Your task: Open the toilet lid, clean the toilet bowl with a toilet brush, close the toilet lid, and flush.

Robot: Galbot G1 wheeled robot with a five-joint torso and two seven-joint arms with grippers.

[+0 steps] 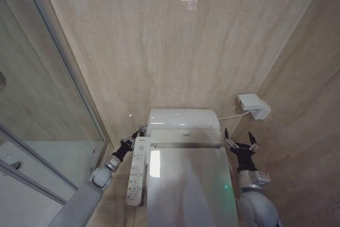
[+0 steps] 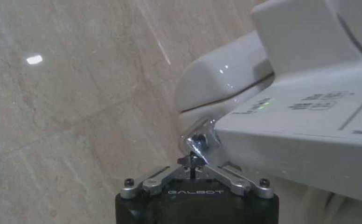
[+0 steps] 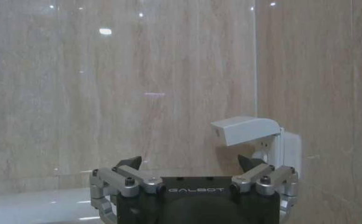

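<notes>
Beige stone-look tiles cover the wall (image 1: 159, 41) that the head view faces, with a glass shower partition (image 1: 42, 110) running along the robot's left. Below, the toilet lid (image 1: 188, 184) lies flat and closed over the toilet bowl (image 1: 183, 120), glossy white with a small green light near its right edge. A white button panel (image 1: 136, 176) runs along the bowl's left side. The left arm reaches up from the lower left, bent at the wrist, and its left gripper (image 1: 139, 132) sits at the back left corner of the toilet, just beside the far end of the panel. The right arm rises from the lower right edge, roughly upright, and the right gripper (image 1: 240, 143) hovers beside the lid's rear right corner with its two dark fingers spread wide apart, holding nothing. On the right-hand wall a white covered socket (image 1: 254, 106) feeds a thin cord toward the toilet.

From the left wrist, the left gripper (image 2: 193, 158) has its fingertips drawn together to a narrow point (almost no gap) against a shiny chrome fitting (image 2: 199, 135) tucked under the edge of the button panel (image 2: 305, 121). The white ceramic of the bowl (image 2: 218, 88) curves away behind it.

From the right wrist, the right gripper (image 3: 193, 163) shows both fingers well apart in free air, facing the tiled wall, with the socket cover (image 3: 246, 129) just beyond its one finger.
</notes>
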